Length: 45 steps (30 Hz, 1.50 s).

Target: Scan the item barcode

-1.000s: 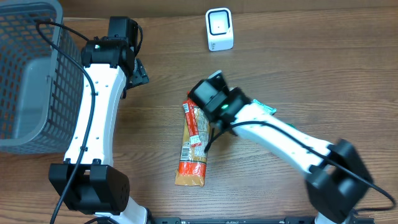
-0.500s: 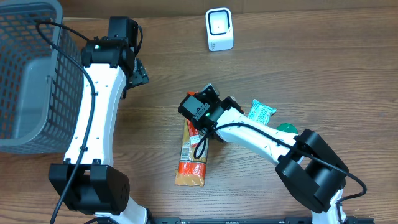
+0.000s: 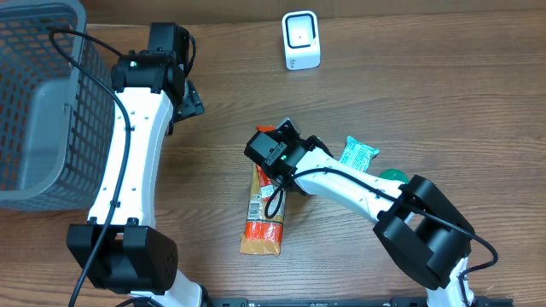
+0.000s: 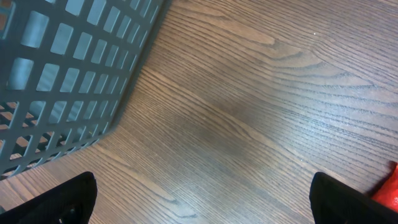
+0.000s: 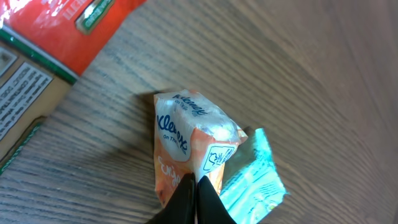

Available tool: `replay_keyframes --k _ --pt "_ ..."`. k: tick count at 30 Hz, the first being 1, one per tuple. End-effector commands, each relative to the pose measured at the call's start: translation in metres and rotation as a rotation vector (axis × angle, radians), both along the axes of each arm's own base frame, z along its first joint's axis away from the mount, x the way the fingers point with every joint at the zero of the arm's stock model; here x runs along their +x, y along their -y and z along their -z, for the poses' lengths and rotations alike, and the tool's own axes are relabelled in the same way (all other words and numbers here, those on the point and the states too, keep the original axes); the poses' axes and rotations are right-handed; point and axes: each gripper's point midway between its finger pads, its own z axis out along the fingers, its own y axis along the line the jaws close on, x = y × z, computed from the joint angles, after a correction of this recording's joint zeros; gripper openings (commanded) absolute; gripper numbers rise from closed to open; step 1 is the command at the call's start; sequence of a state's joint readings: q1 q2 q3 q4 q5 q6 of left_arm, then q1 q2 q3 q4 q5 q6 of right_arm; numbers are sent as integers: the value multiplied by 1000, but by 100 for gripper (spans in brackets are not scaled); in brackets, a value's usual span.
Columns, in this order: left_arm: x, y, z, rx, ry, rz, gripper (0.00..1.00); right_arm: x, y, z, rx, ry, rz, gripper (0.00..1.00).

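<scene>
My right gripper [image 5: 196,200] is shut, its black fingertips hovering above a small orange and white Kleenex tissue pack [image 5: 186,134]. In the overhead view the right gripper [image 3: 270,145] sits mid-table with the pack hidden beneath it. The white barcode scanner [image 3: 300,40] stands at the far edge, well apart from the pack. My left gripper [image 4: 199,202] hangs open over bare wood beside the basket, holding nothing. No barcode shows on the pack's visible faces.
A long red and tan snack package [image 3: 264,203] lies just under the right gripper. A teal packet [image 3: 359,153] and a green object [image 3: 392,175] lie to its right. A grey mesh basket [image 3: 38,102] fills the far left.
The right wrist has come down over the top of the snack package, uncovering more of the teal packet. Over the last half second it barely moved. The left arm is still.
</scene>
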State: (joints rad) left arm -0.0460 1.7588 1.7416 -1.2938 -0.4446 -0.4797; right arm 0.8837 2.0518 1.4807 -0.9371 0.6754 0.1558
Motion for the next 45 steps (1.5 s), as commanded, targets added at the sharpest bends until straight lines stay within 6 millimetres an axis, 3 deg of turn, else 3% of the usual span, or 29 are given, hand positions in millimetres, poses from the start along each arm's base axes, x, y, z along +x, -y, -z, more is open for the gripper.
replay_keyframes --k 1,4,6,11,17,26,33,38,43,45 --pt "2 3 -6 -3 21 5 100 -2 -5 8 22 -38 -3 4" --pt "2 3 -6 -3 21 5 100 -3 -6 9 26 -42 -4 10" --pt "2 3 -6 -3 21 5 100 -3 -6 9 26 -42 -4 23" --pt "2 3 -6 -3 22 5 100 -3 -6 9 27 -42 -4 30" --pt "2 3 -6 -3 21 5 100 0 -9 5 48 -25 2 47" --pt "2 3 -6 -3 21 5 100 9 -19 -18 302 -116 61 70" --pt "2 3 -6 -3 21 5 100 13 7 -6 473 -313 171 70" --pt "2 3 -6 -3 21 5 100 17 19 -4 510 -343 213 59" --pt "2 3 -6 -3 21 5 100 17 17 -5 511 -342 208 44" --pt "2 3 -6 -3 21 5 99 16 14 -5 515 -343 202 43"
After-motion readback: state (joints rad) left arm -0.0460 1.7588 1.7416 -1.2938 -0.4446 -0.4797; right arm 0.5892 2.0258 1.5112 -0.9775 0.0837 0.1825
